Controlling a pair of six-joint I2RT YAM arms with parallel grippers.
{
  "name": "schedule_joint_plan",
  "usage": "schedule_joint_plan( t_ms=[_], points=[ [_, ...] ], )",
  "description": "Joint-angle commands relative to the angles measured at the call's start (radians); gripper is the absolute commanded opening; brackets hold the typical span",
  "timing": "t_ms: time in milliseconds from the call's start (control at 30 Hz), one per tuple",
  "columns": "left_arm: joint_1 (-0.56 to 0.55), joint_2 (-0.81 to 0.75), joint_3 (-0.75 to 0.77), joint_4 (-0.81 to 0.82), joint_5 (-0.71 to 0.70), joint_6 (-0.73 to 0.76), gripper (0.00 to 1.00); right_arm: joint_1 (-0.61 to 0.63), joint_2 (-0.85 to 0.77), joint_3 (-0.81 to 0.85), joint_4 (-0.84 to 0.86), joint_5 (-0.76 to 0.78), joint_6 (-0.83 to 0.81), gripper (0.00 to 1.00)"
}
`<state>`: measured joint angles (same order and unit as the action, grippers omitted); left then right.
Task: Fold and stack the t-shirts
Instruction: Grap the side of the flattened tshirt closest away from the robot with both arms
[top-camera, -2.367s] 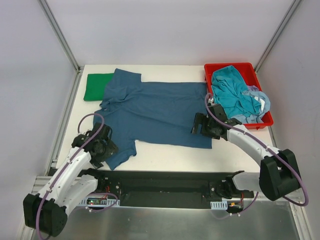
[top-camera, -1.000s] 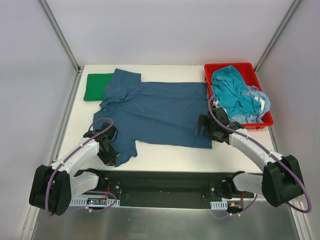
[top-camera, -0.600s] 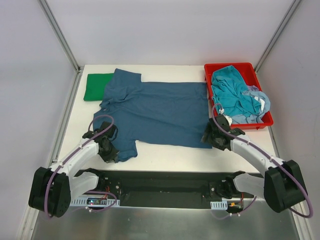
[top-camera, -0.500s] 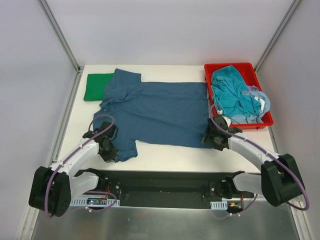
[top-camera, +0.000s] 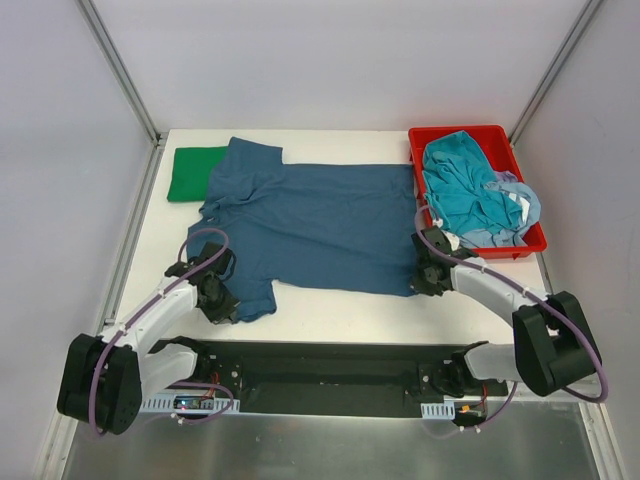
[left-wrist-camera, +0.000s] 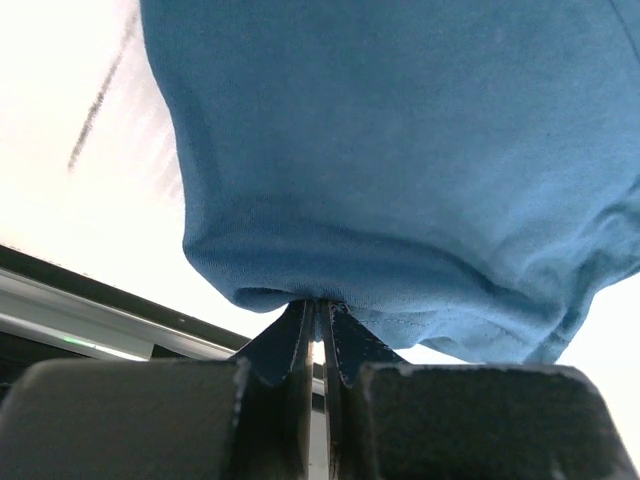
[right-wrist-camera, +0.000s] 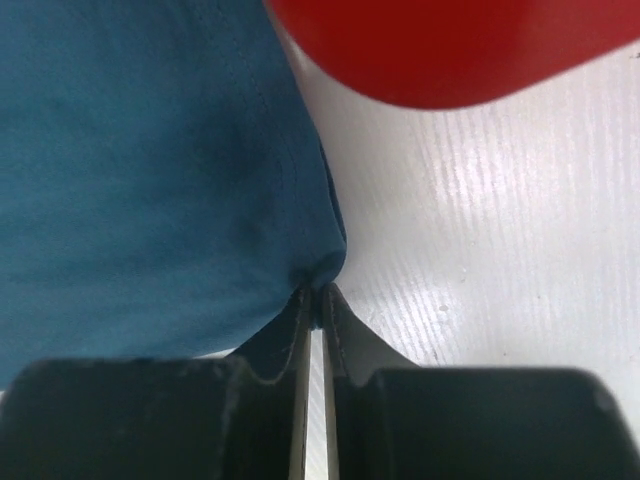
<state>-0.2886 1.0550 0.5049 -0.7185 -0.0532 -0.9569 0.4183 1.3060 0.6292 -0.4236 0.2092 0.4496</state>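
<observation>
Barely begun, by look of it. Left gripper (left-wrist-camera: 318, 305), lower left, clamped on blue shirt (top-camera: 320, 220) sleeve hem. Right gripper (right-wrist-camera: 316, 295), lower right, pinched on its hem corner. Blue shirt flat, unfolded, mid-frame. Green shirt (top-camera: 193, 172) looks folded, upper left. Teal shirt (top-camera: 460, 190) and pale blue shirt (top-camera: 512, 214) heaped in red bin (top-camera: 455, 134), upper right, not yet folded.
</observation>
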Motion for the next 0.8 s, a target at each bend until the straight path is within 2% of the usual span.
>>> schedule_joint_plan(
  t_ms=[0,200,433,567,767],
  points=[
    [-0.004,-0.070,0.030,-0.064,0.093,-0.009,0.00,-0.001,0.015,0.029,-0.041,-0.034,-0.011,0.02],
    [-0.004,-0.272,0.021,-0.202,0.173,-0.051,0.00,-0.001,-0.040,0.044,-0.110,-0.114,-0.075,0.00],
    [-0.004,-0.479,0.086,-0.447,0.164,-0.071,0.00,0.000,-0.140,0.037,-0.234,-0.142,-0.120,0.00],
    [-0.004,-0.553,0.125,-0.519,0.210,-0.059,0.00,-0.001,-0.212,0.017,-0.311,-0.177,-0.141,0.00],
    [-0.006,-0.631,0.224,-0.639,0.177,-0.055,0.00,0.000,-0.287,-0.029,-0.337,-0.236,-0.152,0.00]
  ],
)
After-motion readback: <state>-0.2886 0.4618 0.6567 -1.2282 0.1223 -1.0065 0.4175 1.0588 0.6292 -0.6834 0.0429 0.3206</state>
